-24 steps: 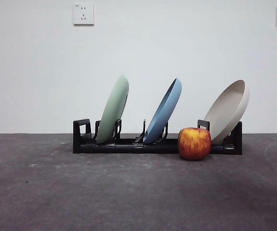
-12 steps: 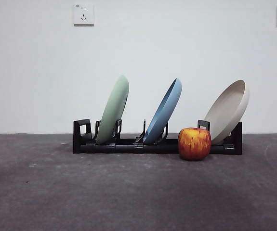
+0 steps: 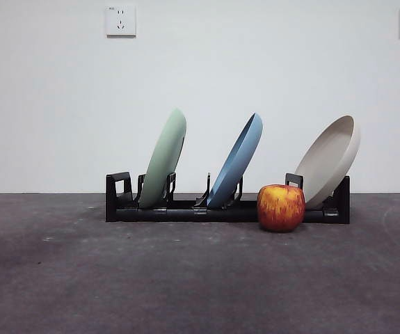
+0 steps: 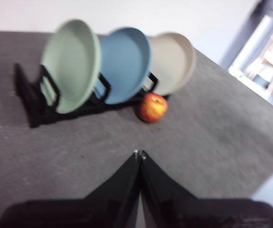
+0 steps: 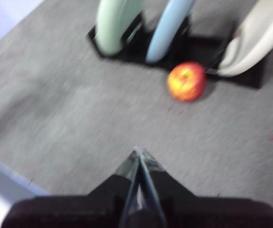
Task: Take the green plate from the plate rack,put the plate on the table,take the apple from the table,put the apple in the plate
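nothing has moved: green plate stands leaning in the plate rack, apple just before the rack; left gripper and right gripper closed, empty.

A blue plate leans in the middle of the rack, and a beige plate leans at the end, both well ahead of the closed jaws in each wrist view. Two white sockets sit high on the pale wall.
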Motion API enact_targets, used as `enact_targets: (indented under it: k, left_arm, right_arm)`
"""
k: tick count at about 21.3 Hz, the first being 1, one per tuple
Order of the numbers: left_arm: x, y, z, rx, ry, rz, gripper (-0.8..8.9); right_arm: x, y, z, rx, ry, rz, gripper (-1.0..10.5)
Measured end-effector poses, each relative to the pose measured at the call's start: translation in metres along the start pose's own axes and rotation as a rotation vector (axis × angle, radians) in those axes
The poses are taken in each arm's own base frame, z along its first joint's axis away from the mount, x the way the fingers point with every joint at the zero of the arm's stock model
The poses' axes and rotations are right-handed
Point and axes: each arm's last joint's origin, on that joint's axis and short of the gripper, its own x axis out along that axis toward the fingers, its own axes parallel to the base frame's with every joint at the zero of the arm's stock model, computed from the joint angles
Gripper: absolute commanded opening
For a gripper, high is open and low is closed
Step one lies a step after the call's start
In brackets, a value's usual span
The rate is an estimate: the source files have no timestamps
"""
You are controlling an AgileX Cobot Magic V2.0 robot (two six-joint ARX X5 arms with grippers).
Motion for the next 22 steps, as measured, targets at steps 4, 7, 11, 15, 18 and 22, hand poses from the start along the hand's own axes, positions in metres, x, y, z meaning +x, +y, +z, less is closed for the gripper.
enact_targets:
  k: [4, 7, 11, 15, 18, 22]
  left_arm:
    - [0.0, -0.004, 0.015, 0.02, 0.102, -0.083, -0.07]
    - [0.0, -0.005, 0.017, 0.041, 0.135, -0.105, 0.01]
    - [0.0, -0.005, 0.016, 0.049, 0.137, -0.09, 3.88]
    - [0.0, -0.005, 0.016, 0.05, 0.138, -0.086, 5.39]
    - [0.0, -0.005, 0.016, 0.05, 0.138, -0.088, 5.39]
    - [0.0, -0.005, 0.017, 0.058, 0.134, -0.088, 5.39]
  right_arm:
    - [0.001, 0.005, 0.006, -0.01, 0.138, 0.119, -0.1]
    - [0.002, 0.008, 0.008, -0.034, 0.163, 0.147, 0.1]
    - [0.002, 0.008, 0.008, -0.044, 0.164, 0.153, 3.7]
    - [0.003, 0.008, 0.008, -0.043, 0.168, 0.141, 5.8]
    - [0.003, 0.008, 0.008, -0.043, 0.168, 0.141, 5.8]
    - [0.003, 0.008, 0.008, -0.043, 0.168, 0.14, 5.8]
